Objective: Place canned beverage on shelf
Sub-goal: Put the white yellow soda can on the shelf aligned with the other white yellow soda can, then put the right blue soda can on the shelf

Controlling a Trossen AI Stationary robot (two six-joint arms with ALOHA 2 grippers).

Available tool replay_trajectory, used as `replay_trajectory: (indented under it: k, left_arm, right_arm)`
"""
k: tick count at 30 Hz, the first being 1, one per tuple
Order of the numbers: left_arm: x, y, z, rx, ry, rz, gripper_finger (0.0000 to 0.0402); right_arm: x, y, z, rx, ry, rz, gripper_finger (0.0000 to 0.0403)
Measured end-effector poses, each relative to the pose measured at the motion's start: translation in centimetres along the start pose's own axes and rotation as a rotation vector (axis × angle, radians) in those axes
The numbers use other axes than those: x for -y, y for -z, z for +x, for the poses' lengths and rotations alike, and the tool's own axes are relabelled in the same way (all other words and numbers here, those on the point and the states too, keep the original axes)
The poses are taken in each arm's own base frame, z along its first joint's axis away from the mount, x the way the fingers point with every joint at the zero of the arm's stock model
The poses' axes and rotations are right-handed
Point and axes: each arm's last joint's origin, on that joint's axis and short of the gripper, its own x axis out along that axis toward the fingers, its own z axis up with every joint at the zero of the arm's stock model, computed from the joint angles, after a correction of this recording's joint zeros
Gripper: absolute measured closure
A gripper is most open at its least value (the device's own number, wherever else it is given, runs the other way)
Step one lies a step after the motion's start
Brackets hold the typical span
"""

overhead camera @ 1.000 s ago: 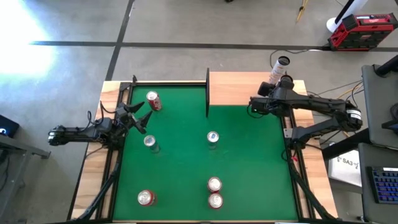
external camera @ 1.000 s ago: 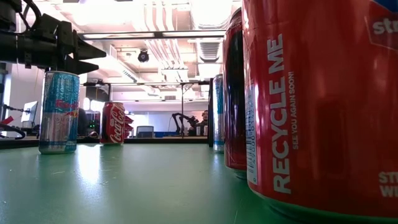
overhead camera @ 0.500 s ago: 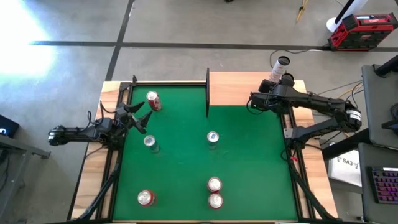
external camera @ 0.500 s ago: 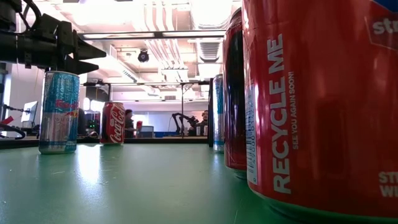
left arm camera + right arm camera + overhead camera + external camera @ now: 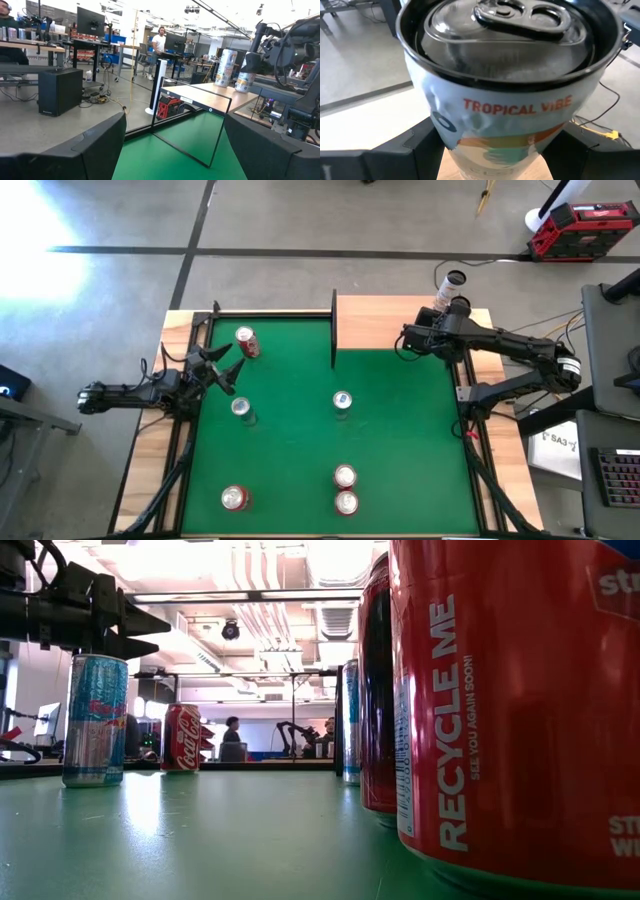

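The shelf sits at the table's far right corner, with two cans on its right end. One can stands far left, another nearer, one centrally, and three along the near edge.

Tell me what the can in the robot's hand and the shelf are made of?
The can looks like thin shiny metal, probably aluminium: silvery lid with a pull tab, printed glossy wrap. The shelf looks like pale, matte wood, with thin black edge posts that seem to be metal.
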Motion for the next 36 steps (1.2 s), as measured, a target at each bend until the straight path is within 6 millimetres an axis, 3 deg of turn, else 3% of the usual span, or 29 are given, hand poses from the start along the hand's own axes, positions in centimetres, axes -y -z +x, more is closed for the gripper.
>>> replay_trajectory:
  k: [9,22,36]
  left_arm:
    - [0.0,0.0,0.0,0.000,0.000,0.000,0.0078]
    - [0.0,0.0,0.0,0.000,0.000,0.000,0.0078]
    - [0.0,0.0,0.0,0.000,0.000,0.000,0.0078]
  right_arm:
    - [0.0,0.0,0.0,-0.007,0.000,0.002,0.0134]
    - [0.1,0.0,0.0,-0.003,0.004,-0.013,0.0062]
    - [0.5,-1.5,-1.5,-0.311,0.031,-0.011,0.0044]
